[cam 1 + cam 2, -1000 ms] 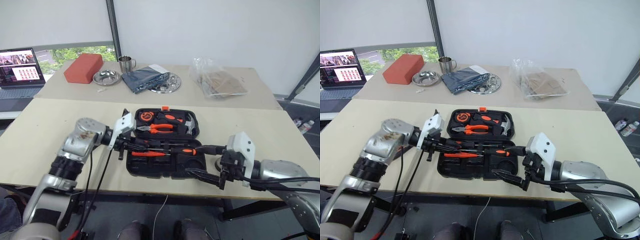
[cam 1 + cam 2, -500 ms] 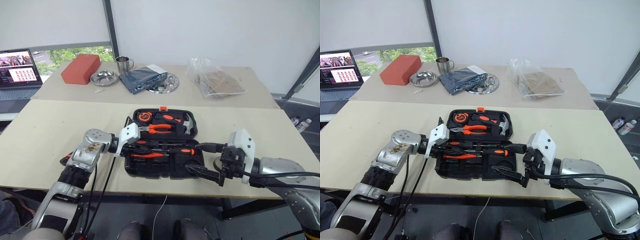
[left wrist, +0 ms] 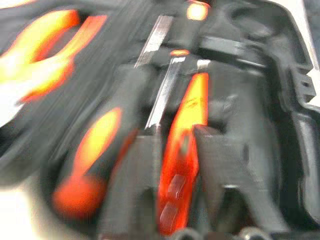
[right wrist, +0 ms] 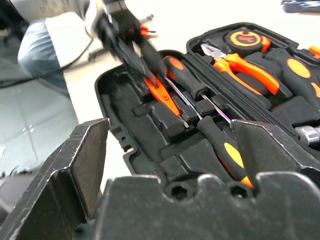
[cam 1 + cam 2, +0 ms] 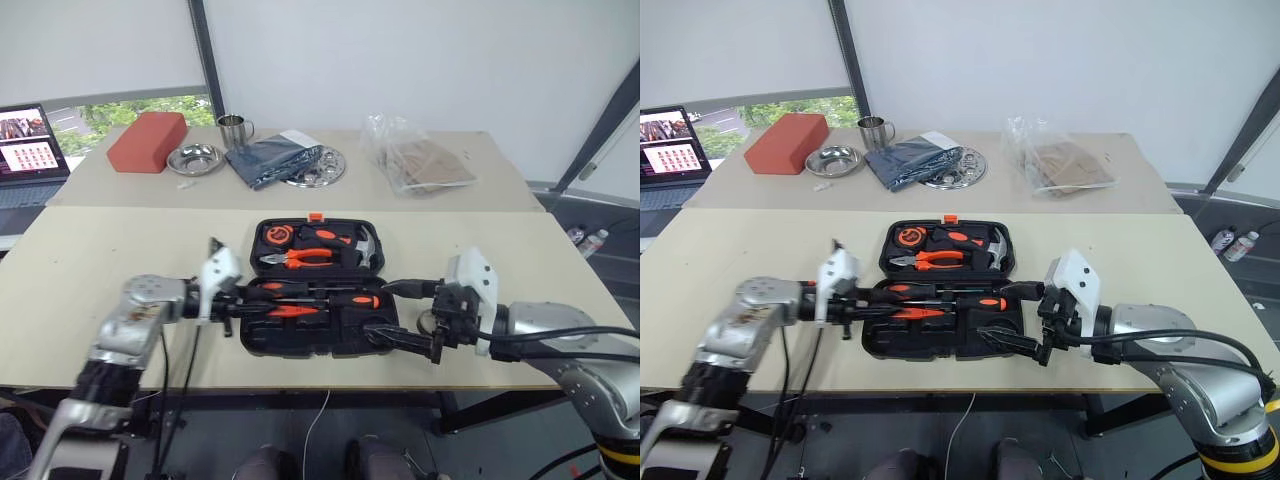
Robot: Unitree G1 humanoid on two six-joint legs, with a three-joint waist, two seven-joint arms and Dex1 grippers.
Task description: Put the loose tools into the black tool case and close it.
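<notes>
The black tool case (image 5: 312, 290) lies open and flat on the near counter (image 5: 80, 260), about midway between the two arms, its lid half away from the robot and its orange latch on the far edge. In the lid half sit a tape measure, the orange-handled pliers (image 5: 295, 258) and the hammer (image 5: 368, 243). In the near half two screwdrivers (image 5: 330, 292) lie across the slots, and just below them a slim orange tool (image 5: 293, 311).

The left claw (image 5: 232, 303) is at the case's left edge, right by the end of that slim tool. In the left wrist view its black fingers (image 3: 220, 175) stand on either side of the orange tool with a gap between them, so it reads as partly parted and not clamped; I judge that the claw is getting ready to grip the tool, though the blur makes contact hard to settle. The right claw (image 5: 1025, 322) hangs with its jaws spread wide and empty over the case's right front corner.

The step in hand looks like taking that tool out of the case. Next, the left claw has to close on the slim orange tool and lift it out of the case, with the lid still open.

The utility knife and the small tape roll I cannot pick out for certain. The near right recesses are covered by the right claw. The left wrist view is smeared.
</notes>
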